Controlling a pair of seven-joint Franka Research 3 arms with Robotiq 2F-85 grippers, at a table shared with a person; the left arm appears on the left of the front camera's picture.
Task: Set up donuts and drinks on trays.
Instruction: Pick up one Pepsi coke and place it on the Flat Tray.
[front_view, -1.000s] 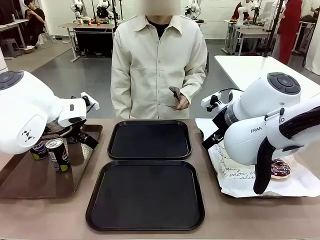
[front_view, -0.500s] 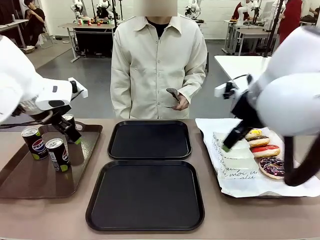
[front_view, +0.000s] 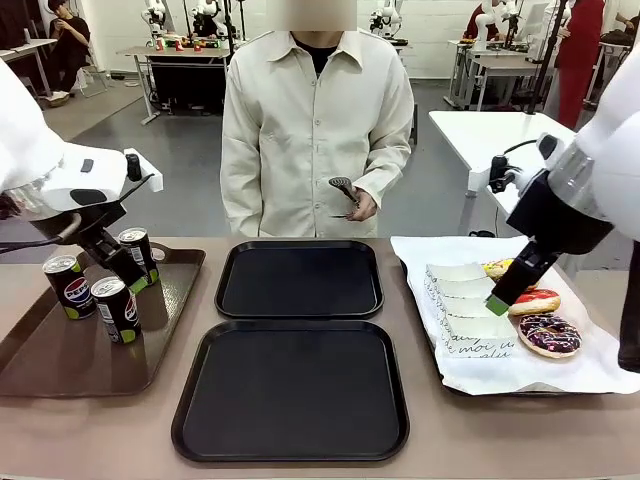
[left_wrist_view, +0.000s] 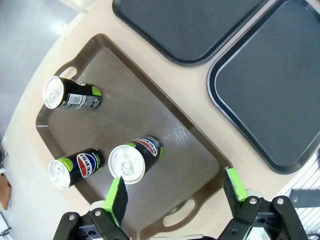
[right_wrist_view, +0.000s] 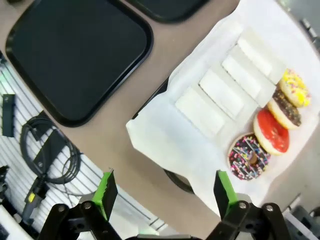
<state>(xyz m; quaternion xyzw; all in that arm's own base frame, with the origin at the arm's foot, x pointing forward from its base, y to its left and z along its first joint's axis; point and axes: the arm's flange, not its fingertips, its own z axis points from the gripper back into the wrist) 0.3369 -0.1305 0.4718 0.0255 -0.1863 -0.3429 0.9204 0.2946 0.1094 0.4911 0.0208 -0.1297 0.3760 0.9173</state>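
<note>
Three black drinks cans (front_view: 115, 308) (left_wrist_view: 132, 160) stand on a brown handled tray (front_view: 60, 360) (left_wrist_view: 160, 125) at the left. My left gripper (front_view: 143, 280) (left_wrist_view: 175, 192) hovers open over them, holding nothing. Two black trays (front_view: 300, 280) (left_wrist_view: 270, 90) lie bare in the middle, one behind the other. At the right, yellow (right_wrist_view: 294, 87), chocolate (right_wrist_view: 285, 112), red (front_view: 535, 300) (right_wrist_view: 270, 135) and purple-sprinkle (front_view: 548, 335) (right_wrist_view: 248, 156) donuts lie on white paper beside several flat white boxes (front_view: 465, 300) (right_wrist_view: 220, 92). Above them my right gripper (front_view: 500, 300) (right_wrist_view: 164, 192) hangs open with nothing in it.
A person (front_view: 318, 130) stands at the far side behind the trays, holding tongs (front_view: 345, 190) at waist height. The white paper (front_view: 600, 375) hangs over its tray's edges near the table's right side. Cables (right_wrist_view: 50, 150) lie off the table's near edge.
Both arms have swung up and outward. The left gripper now hangs over the cans; the right arm has lifted off the paper-lined tray, uncovering the donuts and boxes.
</note>
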